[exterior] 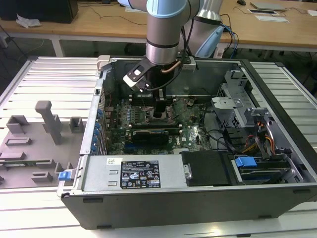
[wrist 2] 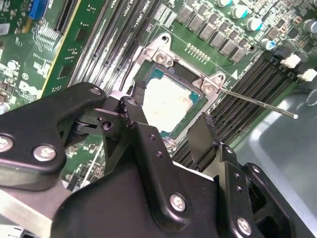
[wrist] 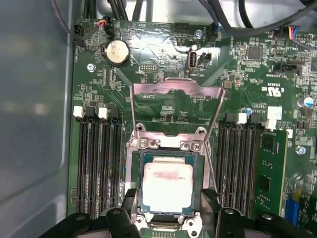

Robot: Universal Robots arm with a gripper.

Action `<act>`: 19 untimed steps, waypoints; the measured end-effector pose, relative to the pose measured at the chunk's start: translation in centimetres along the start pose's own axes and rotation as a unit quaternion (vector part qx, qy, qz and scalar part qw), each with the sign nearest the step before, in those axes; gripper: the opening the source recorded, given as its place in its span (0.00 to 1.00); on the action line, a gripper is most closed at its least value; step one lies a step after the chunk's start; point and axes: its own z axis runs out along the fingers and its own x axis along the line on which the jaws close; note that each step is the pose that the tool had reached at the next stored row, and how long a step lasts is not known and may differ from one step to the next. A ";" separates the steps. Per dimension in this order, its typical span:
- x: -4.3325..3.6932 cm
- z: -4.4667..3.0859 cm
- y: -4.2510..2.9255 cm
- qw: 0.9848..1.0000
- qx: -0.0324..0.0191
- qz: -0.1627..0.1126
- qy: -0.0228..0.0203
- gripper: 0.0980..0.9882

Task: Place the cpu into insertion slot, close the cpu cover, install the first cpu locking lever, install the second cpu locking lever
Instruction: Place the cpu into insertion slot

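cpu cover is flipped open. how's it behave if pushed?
The cpu cover looks like thin sheet metal, so it is probably light and slightly springy. It seems hinged at the insertion slot edge, so a push likely swings it rather than sliding it.

Robotics laboratory bench. An opened computer case [exterior: 198,210] rests on a slatted metal table [exterior: 54,74] beside grey fixtures [exterior: 49,121]. Wooden desks [exterior: 89,22] stand behind.

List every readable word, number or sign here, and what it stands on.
None can be read reliably.
Print on the black label on the metal cover: too small.
Marks on the cpu: faint, illegible.
White lettering on the motherboard: too small.
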 end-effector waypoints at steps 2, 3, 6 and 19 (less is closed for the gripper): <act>0.01 0.01 0.22 1.000 0.000 -0.004 0.000 0.58; 0.00 0.01 0.35 1.000 0.000 -0.006 0.000 0.58; 0.01 0.02 0.43 1.000 0.000 -0.006 0.000 0.58; 0.00 0.02 0.49 1.000 0.000 -0.006 0.000 0.01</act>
